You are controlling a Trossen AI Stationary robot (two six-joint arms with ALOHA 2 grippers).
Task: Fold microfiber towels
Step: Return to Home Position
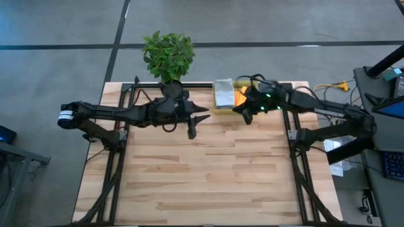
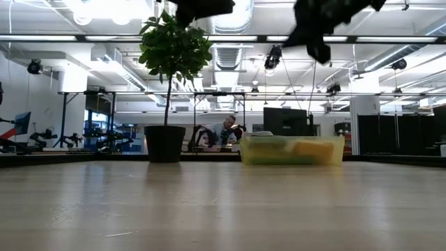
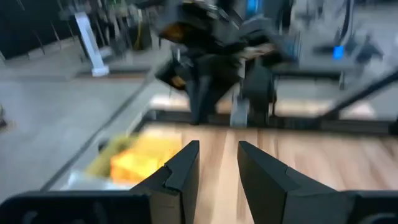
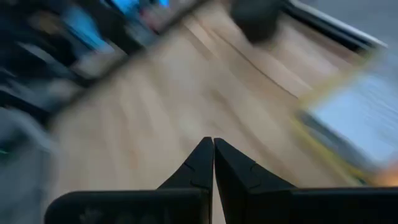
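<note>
The microfiber towels lie in a translucent yellow bin (image 1: 215, 108) at the table's far edge. A light grey towel (image 1: 223, 93) shows on top, with an orange towel (image 1: 240, 98) beside it, and an orange-yellow towel (image 3: 142, 163) shows in the left wrist view. My left gripper (image 1: 197, 121) hovers open, high above the table, just left of the bin; nothing is between its fingers (image 3: 180, 168). My right gripper (image 1: 247, 115) hangs shut and empty above the bin's near side (image 4: 213, 149). In the low view both grippers are high up, and my right gripper (image 2: 322, 50) is above the bin (image 2: 279, 155).
A potted plant (image 1: 168, 57) stands at the far edge, left of the bin and just behind my left arm. Bare wooden table top (image 1: 208, 176) stretches from the grippers to the near edge. Black frame rails (image 1: 113, 170) run along both sides.
</note>
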